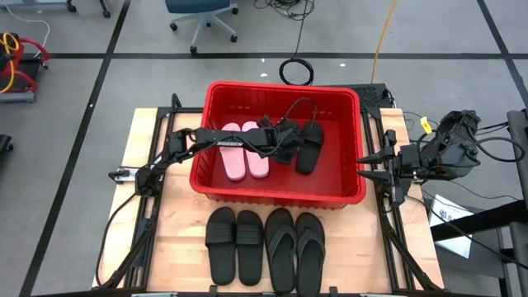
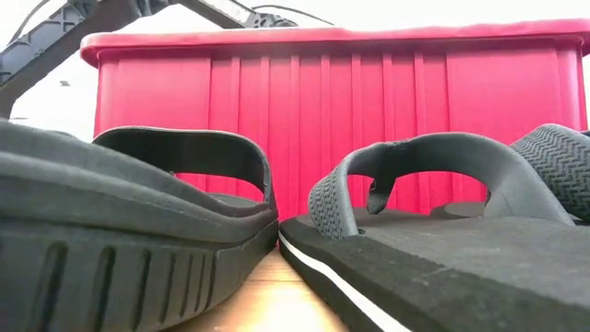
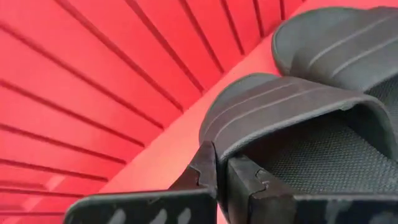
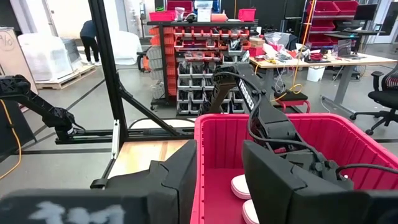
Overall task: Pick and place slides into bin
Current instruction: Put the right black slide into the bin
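Here the left gripper (image 1: 285, 136) reaches into the red bin (image 1: 216, 188) from the left side of the table, and its fingers (image 3: 205, 171) are pinched together on the wide strap of a black slide (image 3: 292, 118), gripping the strap's edge. In the left wrist view that slide hangs close to the bin's ribbed red wall, with a second black wide-strap slide (image 3: 339, 34) just beyond it. From above, the pink pair (image 1: 246, 151) lies side by side on the bin floor, left of the held slide, and another black slide (image 1: 309, 148) lies to its right, near the bin's middle.

On the table in front of the bin, four slides stand in a row: a black wide-strap pair (image 1: 235, 245) on the left and a black thong flip-flop pair (image 1: 295, 250) just beside it on the right. The low view looks between these two pairs at the bin's front wall.

The right gripper (image 1: 369, 163) waits at the bin's right edge, outside the rim, with its jaws apart and nothing between them.
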Robot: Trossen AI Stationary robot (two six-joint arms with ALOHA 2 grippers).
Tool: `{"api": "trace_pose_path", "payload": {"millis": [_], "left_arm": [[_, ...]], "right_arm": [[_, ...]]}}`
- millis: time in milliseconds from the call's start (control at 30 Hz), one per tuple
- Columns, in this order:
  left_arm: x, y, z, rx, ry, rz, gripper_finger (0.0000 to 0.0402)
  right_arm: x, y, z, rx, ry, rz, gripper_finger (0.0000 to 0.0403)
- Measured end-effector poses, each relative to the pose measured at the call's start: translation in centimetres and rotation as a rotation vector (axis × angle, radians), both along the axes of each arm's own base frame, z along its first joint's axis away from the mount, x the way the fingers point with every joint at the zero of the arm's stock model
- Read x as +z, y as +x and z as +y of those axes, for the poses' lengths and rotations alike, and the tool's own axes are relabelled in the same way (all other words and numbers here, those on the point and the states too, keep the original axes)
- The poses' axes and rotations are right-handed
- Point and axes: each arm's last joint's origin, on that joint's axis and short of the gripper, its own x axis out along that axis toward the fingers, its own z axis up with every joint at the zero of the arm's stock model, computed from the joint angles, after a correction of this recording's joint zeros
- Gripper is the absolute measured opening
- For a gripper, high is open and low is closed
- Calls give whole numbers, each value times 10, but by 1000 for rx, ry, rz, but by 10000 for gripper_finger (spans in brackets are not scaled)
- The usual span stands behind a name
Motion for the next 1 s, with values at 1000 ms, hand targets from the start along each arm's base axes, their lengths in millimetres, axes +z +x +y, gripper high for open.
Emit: {"api": "trace_pose_path", "payload": {"millis": [1000], "left_arm": [[-2, 1, 8, -74, -178, -81, 105]], "right_arm": [[0, 0, 0, 3, -26, 1, 118]]}}
